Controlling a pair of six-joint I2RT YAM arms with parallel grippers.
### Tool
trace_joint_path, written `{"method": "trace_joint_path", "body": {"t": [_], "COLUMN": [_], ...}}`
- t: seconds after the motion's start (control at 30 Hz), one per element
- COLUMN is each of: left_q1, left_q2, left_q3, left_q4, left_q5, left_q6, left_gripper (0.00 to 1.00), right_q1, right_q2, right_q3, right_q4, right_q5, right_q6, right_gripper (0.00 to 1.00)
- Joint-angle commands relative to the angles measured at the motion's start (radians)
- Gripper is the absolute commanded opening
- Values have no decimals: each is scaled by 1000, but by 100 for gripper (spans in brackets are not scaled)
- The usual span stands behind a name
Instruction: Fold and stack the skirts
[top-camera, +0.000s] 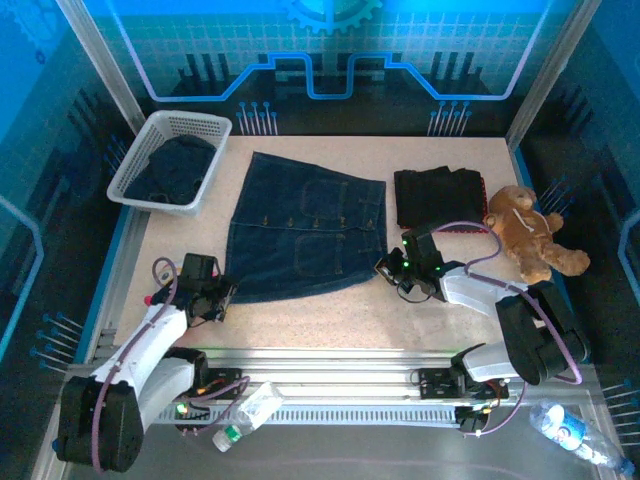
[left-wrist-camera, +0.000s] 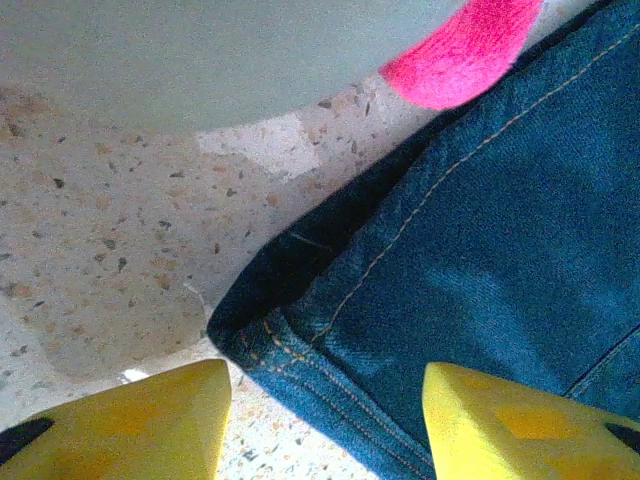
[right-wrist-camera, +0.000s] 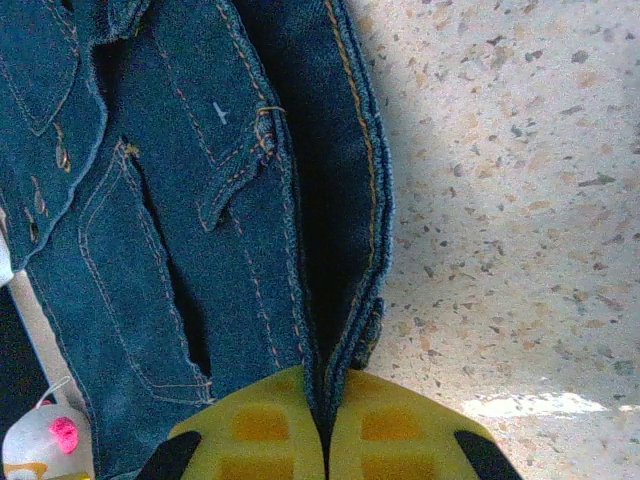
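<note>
yellow pads (right-wrist-camera: 260, 430) of the right gripper (right-wrist-camera: 325, 425) are pressed together on the doubled edge of the buttoned denim skirt (right-wrist-camera: 200, 200), with the fold pinched in the thin seam between them. from that pinch the cloth runs up the wrist view. a stitched pocket and orange seams lie to the left, and bare speckled table (right-wrist-camera: 500, 200) to the right. a small white-and-pink plush toy (right-wrist-camera: 40, 440) peeks in at the lower left corner of that view.

the left gripper (left-wrist-camera: 325, 440) stands with its jaws apart. one yellow fingertip (left-wrist-camera: 150, 420) is over the table and the other over the denim, and the skirt's near corner lies between them. whether either tip touches the cloth i cannot tell. a blurred pink shape (left-wrist-camera: 465, 45) sits at the top of that view, beside the skirt's edge.

from above, the skirt lies spread flat in the middle of the table, narrower at its far end, with buttons in a row from left to right across its middle. the left gripper is at its near left corner and the right gripper at its near right corner. a folded black skirt (top-camera: 435, 195) lies just beyond the right gripper, beside the denim's far right edge. a brown teddy bear (top-camera: 525, 235) lies to the right of the black one. at the far left corner a white basket (top-camera: 133, 155) holds another dark denim skirt (top-camera: 180, 165). a plastic bottle (top-camera: 245, 410) lies by the left arm's base at the near edge, and a second bottle (top-camera: 570, 425) by the right arm's.
</note>
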Motion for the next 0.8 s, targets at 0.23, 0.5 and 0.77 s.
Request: {"method": "trace_joint_path", "body": {"t": [0.23, 0.5, 0.77], "left_q1": [8, 8, 6], "left_q2": [11, 76, 56], "left_q3": [-34, -39, 7], "left_q4": [-52, 86, 87], "left_q5": [-26, -17, -43], "left_q6": [-6, 12, 39], "left_gripper": [53, 43, 15], "right_q1": [-3, -2, -3], "right_q2": [-40, -66, -101], "right_q3": [-10, -17, -28], "right_q4": [-14, -18, -18], "right_q5": [33, 36, 35], "right_q6": [-3, -13, -24], "right_gripper": [0, 0, 0]}}
